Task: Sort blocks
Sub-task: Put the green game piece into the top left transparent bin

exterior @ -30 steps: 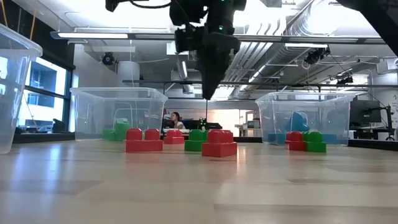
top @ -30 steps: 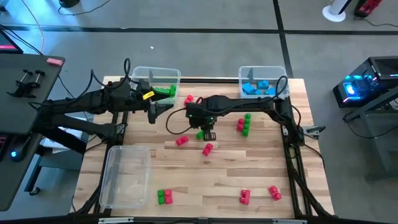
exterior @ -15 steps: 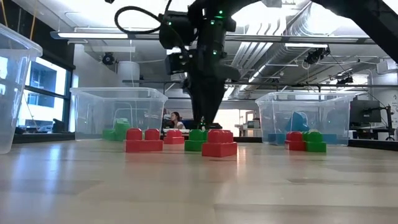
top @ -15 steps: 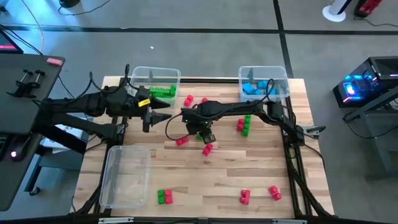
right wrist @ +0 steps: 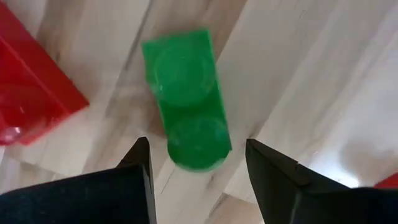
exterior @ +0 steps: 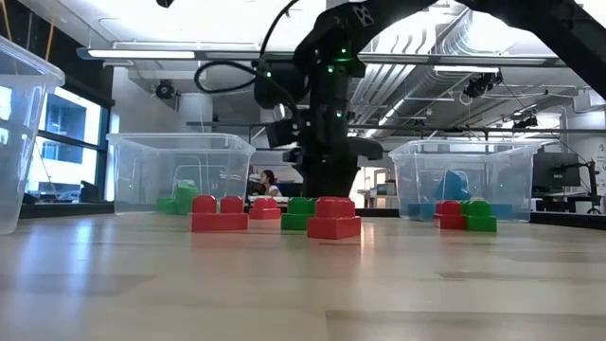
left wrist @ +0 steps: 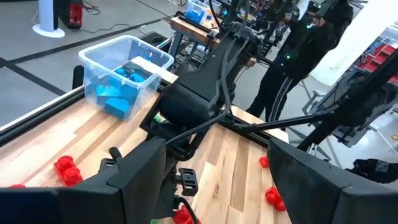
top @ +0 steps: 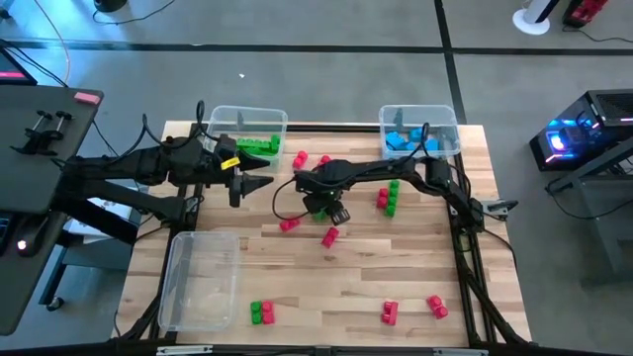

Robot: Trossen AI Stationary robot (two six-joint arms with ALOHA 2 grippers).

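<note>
Though glossy, studded green block point(right wrist: 186, 99)

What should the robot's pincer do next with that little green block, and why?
Probably drop a bit lower and close. The right pincer is open, and the green block lies flat on the table just ahead of the gap between its fingers, not gripped yet. A red block sits close beside, so it should go straight down.

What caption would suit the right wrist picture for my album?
Right tool, open, poised over a green two-stud block on the wooden table, a red block beside it.
</note>
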